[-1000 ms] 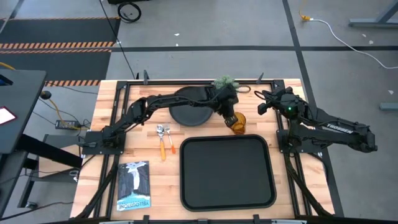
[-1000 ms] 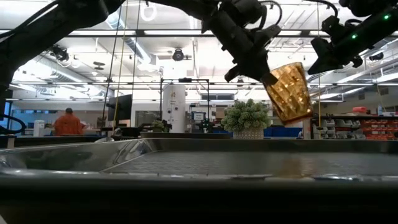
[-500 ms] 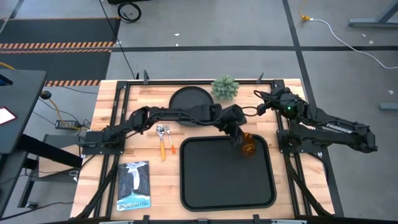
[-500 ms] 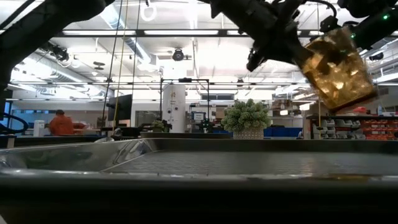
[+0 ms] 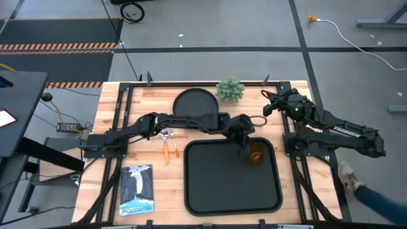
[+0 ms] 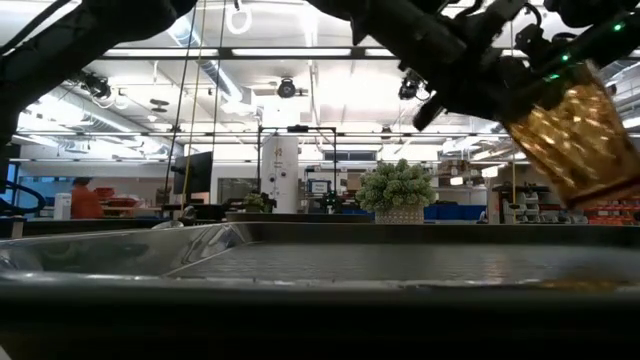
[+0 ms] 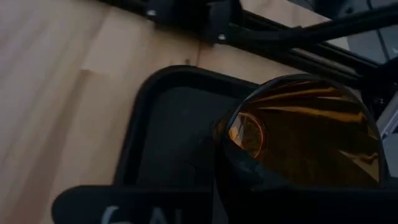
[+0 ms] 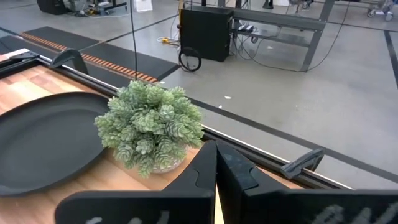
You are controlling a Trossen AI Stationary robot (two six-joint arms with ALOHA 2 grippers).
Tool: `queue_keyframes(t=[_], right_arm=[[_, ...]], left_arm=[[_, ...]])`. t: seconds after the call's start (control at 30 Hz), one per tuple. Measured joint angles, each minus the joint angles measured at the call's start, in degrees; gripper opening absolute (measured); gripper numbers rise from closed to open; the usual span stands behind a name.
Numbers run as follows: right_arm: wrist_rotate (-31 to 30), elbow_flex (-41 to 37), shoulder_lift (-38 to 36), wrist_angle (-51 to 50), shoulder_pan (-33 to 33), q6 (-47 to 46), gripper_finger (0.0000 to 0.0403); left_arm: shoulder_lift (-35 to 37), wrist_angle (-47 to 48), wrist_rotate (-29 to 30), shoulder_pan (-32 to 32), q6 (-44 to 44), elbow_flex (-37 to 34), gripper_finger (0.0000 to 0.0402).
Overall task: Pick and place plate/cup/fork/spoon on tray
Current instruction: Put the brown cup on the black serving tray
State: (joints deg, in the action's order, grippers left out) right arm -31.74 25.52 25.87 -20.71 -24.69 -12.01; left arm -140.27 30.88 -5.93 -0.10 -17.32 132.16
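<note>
Overhead, my left arm reaches across the wooden counter (image 5: pixel 108 102) so that my left end effector (image 5: pixel 247 145) sits over the far right corner of the tray (image 5: pixel 216 191). It is clamped shut on the cup (image 5: pixel 255 153), a small amber tumbler, which hangs tilted above that corner of the tray. From counter height the cup (image 6: pixel 580 140) shows well clear of the tray floor, leaning with its base lower than the fingers that grip it. At the wrist, the cup (image 7: pixel 305 143) fills much of the view, mouth toward the lens, with the tray rim (image 7: pixel 140 118) curving beneath it.

My right arm waits at the right side of the counter, its right end effector (image 5: pixel 272 102) near the far edge, fingers pressed together with nothing between them. Its wrist view looks onto the green plant ball (image 8: pixel 149 127) and the edge of the plate (image 8: pixel 43 140).

That round black plate (image 5: pixel 194 105) lies on the counter just beyond the tray, beside the plant ball (image 5: pixel 230 89). Left of the tray, the spoon (image 5: pixel 164 138) and the fork (image 5: pixel 172 141) lie side by side, partly under my left arm; which is which I can only tell roughly at this distance. A printed booklet (image 5: pixel 137 187) lies near the front left corner
</note>
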Motion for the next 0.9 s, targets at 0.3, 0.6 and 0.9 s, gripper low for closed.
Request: queue_keyframes(t=[0.3, 0.6, 0.9], right_arm=[[1.7, 0.0, 0.0, 0.0, 0.0, 0.0, 0.0007], [1.9, 0.0, 0.0, 0.1, 0.0, 0.0, 0.0007], [1.9, 0.0, 0.0, 0.1, 0.0, 0.0, 0.0007]], left_arm=[[-0.2, 2.1, 5.9, -0.8, 3.4, 0.0, 0.0017], [-0.9, 4.4, 5.9, -0.7, 3.6, 0.0, 0.0017], [-0.9, 5.4, 6.0, -0.3, 4.0, 0.0, 0.0017]])
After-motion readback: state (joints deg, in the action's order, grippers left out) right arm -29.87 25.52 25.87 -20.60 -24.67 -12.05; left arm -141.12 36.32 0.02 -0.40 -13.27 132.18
